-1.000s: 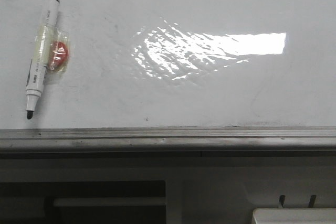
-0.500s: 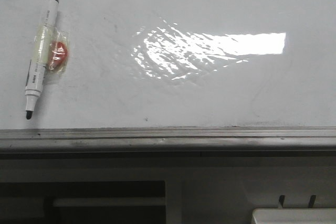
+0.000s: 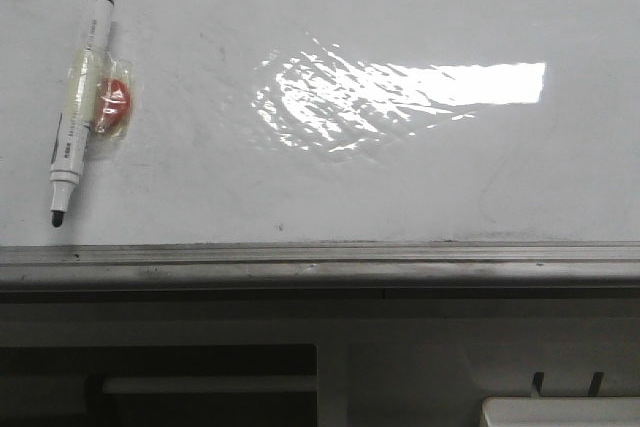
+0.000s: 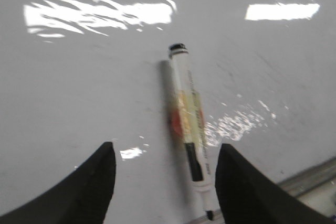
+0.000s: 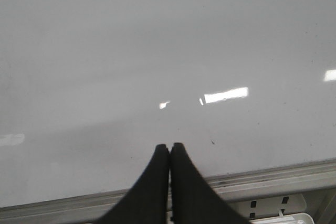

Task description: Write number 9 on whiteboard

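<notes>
The whiteboard (image 3: pixel 400 177) fills the front view, glossy white with faint smudges. No number 9 shows on it in any view. A white marker (image 3: pixel 80 107) with a black tip lies on the board at the left, tip toward the rail, with a red piece (image 3: pixel 113 105) taped to its barrel. My left gripper (image 4: pixel 165 148) is open above the board, and the marker (image 4: pixel 189 129) lies between its fingers, closer to one of them. My right gripper (image 5: pixel 169 145) is shut on nothing over the board (image 5: pixel 157 51) near the rail. Neither gripper appears in the front view.
A grey metal rail (image 3: pixel 320 265) runs along the board's near edge. A bright glare patch (image 3: pixel 400 92) sits mid-board. Below the rail a white box corner (image 3: pixel 560 412) shows at the right.
The marker rocked a few pixels left and back and lies in almost the same place. Nothing else differs.
</notes>
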### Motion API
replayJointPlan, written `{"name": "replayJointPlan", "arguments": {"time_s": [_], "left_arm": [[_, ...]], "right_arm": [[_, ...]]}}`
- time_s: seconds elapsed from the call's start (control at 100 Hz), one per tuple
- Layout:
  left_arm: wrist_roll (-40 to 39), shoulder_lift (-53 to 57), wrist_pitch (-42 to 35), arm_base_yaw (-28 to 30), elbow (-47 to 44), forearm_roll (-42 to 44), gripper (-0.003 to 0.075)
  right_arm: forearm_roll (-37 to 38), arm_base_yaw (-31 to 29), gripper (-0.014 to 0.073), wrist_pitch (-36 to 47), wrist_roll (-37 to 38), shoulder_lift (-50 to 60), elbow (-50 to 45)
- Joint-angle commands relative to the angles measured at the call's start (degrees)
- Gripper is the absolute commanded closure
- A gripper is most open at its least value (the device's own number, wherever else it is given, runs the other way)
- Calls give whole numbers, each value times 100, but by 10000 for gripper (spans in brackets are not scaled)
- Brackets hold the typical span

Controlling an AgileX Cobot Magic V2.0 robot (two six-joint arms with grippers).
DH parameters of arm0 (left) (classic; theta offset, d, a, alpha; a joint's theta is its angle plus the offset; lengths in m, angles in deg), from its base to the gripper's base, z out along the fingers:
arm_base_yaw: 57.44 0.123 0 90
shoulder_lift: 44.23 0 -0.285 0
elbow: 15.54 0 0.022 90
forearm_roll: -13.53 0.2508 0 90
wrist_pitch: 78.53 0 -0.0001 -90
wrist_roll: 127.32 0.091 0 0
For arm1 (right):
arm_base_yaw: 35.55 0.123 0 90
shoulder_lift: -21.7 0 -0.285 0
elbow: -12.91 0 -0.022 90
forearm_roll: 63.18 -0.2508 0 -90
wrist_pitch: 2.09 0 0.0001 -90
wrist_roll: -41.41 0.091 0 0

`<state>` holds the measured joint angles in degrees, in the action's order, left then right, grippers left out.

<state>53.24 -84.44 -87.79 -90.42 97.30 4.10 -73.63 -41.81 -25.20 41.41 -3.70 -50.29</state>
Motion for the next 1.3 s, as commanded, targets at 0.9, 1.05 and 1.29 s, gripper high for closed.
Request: {"name": "replayJointPlan", "arguments": {"time_s": [0.9, 1.05, 1.29], "left_arm": [[-57, -3771, -3565, -1044, 176, -781, 739], [-2, -3771, -3555, -1044, 176, -781, 740], [-2, -3477, -3555, -1044, 176, 753, 740]], "right_arm": [[-266, 808, 663, 339, -41, -123, 188], [-223, 1892, 663, 44, -41, -488, 199], [-262, 3303, 633, -173, -92, -1515, 757]]}}
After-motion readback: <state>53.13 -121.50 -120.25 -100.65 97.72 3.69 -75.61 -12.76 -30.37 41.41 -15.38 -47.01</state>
